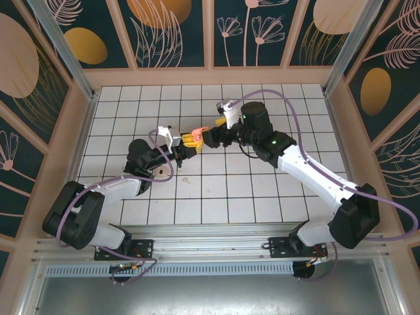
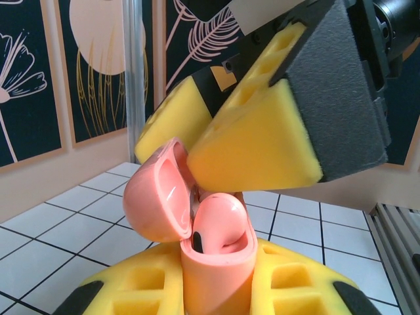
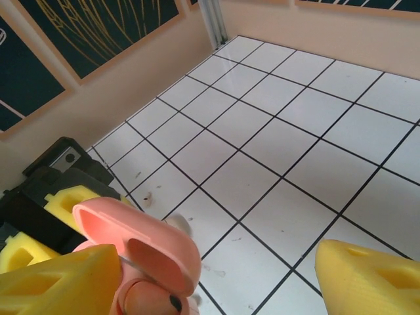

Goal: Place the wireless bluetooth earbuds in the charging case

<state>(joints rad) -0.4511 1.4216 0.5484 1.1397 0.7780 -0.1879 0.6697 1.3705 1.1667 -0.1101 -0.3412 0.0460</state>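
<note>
**Earbud sits in the case, lid up — seating step in hand**

Left gripper (image 1: 186, 146) is pressed tight on the lower body of the charging case (image 2: 216, 279) and holds it upright off the tiled table (image 3: 315, 151). The lid (image 2: 154, 197) is tipped open to the left in the left wrist view. One earbud (image 2: 220, 226) sits in its well with its rounded pink top above the rim. I can't tell if it is fully seated.

A tiny pale bit (image 1: 186, 178) lies on a tile near the left arm, well apart from the case. It is likely the other earbud, but too small to be sure.

Right gripper (image 3: 213, 283) has its jaws spread wide and carries nothing. One yellow pad (image 2: 252, 147) is against the lid edge just above the earbud, and the other pad is well apart from the case.

Judged step: finishing the insertion of this earbud. The next move probably calls for a light downward press on it — the left clamp keeping the case steady — without knocking the lid shut. If the loose bit is an earbud, it needs picking up after that.
</note>
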